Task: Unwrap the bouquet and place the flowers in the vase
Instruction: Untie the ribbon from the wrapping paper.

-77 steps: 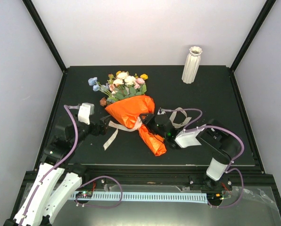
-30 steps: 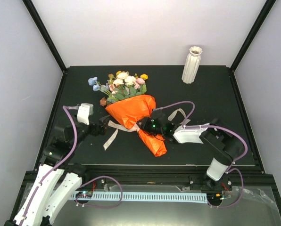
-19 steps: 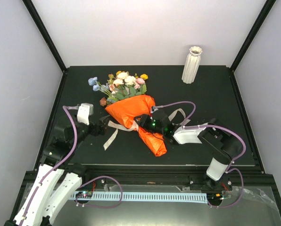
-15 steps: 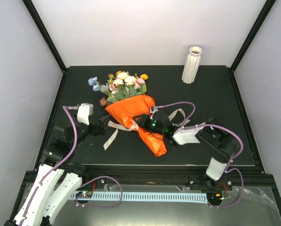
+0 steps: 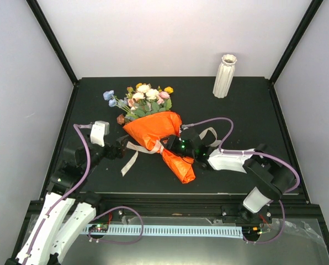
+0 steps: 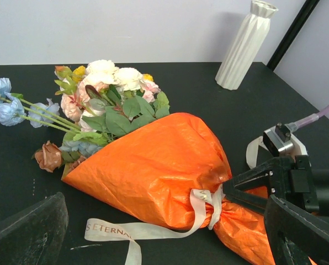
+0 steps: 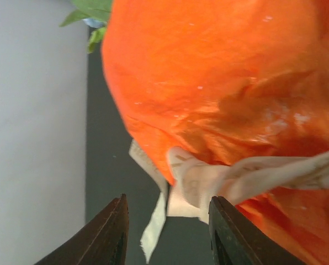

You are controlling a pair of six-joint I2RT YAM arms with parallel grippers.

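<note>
Top external: the bouquet (image 5: pixel 153 130) lies on its side mid-desk (image 5: pixel 242 116), wrapped in orange paper. The flowers (image 5: pixel 145 95) point far-left and the twisted tail points to the near edge. The vase (image 5: pixel 225 75) stands upright at far right, well apart from it. The right claw (image 5: pixel 170 144) sits at the bouquet's neck, at the cream ribbon (image 5: pixel 130 162); the jaw gap is unreadable from up here. The left claw (image 5: pixel 122 149) is high over the desk, just left of the ribbon's loose tail.

Right wrist fills that in: the right claw (image 7: pixel 167 207) is partly open, its 2 fingers (image 7: pixel 112 234) straddling the ribbon (image 7: pixel 195 185) knot. 1 finger is at the knot's edge, the other is clear of it, so nothing is clamped.

Left wrist: the left claw is spread wide, with its fingers (image 6: pixel 26 232) at the frame's lower corners. It holds nothing; the bouquet (image 6: pixel 153 160) is ahead of it. Only this view shows printed lettering on the ribbon (image 6: pixel 106 227) tail, and the right claw (image 6: pixel 226 191) side-on at the knot.
</note>
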